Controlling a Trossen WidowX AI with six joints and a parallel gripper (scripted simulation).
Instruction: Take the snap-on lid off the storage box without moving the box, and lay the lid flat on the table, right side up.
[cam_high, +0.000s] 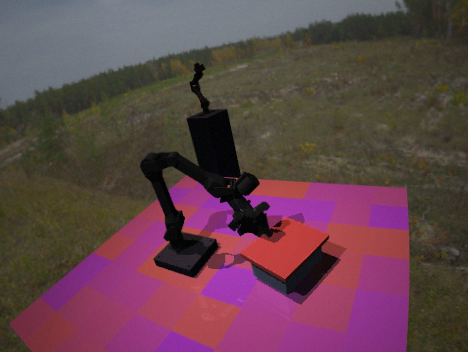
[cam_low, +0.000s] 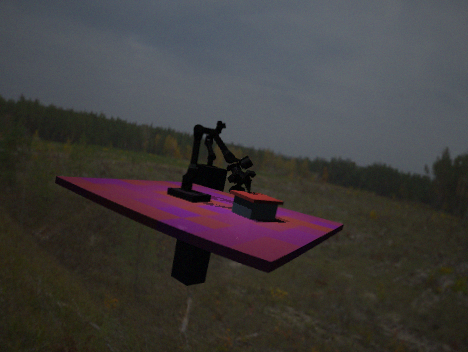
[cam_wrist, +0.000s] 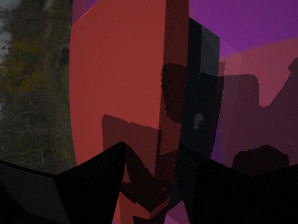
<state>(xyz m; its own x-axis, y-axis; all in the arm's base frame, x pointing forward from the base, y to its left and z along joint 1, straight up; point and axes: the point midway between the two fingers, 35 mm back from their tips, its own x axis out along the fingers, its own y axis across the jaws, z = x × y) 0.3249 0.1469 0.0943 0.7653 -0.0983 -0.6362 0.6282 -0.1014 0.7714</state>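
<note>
From the top view, a black arm (cam_high: 192, 172) (cam_low: 196, 150) bends over the desk (cam_high: 320, 320) (cam_low: 240, 245), its pincer (cam_high: 270, 233) (cam_low: 240, 191) (cam_wrist: 149, 149) open at the arm-facing edge of a red lid (cam_high: 287, 250) (cam_low: 257, 197) (cam_wrist: 120, 75), which lies over a dark grey storage box (cam_high: 300, 276) (cam_low: 255, 209) (cam_wrist: 197, 115).

In the exterior view, the box sits on the desk beside the arm's base (cam_high: 186, 254) (cam_low: 189, 194), the lid's rim jutting past its walls. That overhang looks the right place to grip.

In the wrist view, the black fingers flank the lid's edge. The lid appears light, stiff and smooth, unlikely to break but apt to slip if pinched shallowly; its snap fit could drag the box along, so a gradual upward peel seems wise.
</note>
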